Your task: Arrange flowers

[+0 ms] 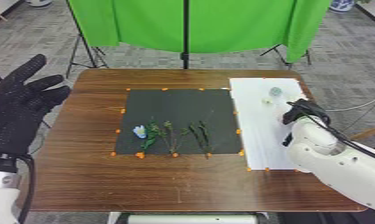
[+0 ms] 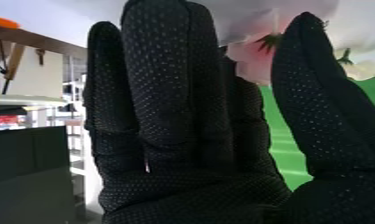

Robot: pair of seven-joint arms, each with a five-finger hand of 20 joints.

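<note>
My right hand (image 1: 303,110) is over the right side of the white board (image 1: 260,130) in the head view. In the right wrist view that hand (image 2: 179,135) is open, with straight fingers and the thumb apart. Pink flowers (image 2: 253,61) and a pale flower (image 2: 363,70) show behind it; contact cannot be told. A blue flower (image 1: 140,131) lies on the dark mat (image 1: 166,105), beside green stems (image 1: 171,135) and darker stems (image 1: 199,134). Near the board's far end are a pale green object (image 1: 275,91) and a small pale blossom (image 1: 267,101). My left hand (image 1: 22,102) is open, left of the table.
The brown table (image 1: 166,185) carries the mat and the board side by side, with orange markers (image 1: 140,155) along their edges. A green cloth (image 1: 148,30) hangs on a stand beyond the far edge. A cable runs along my right arm.
</note>
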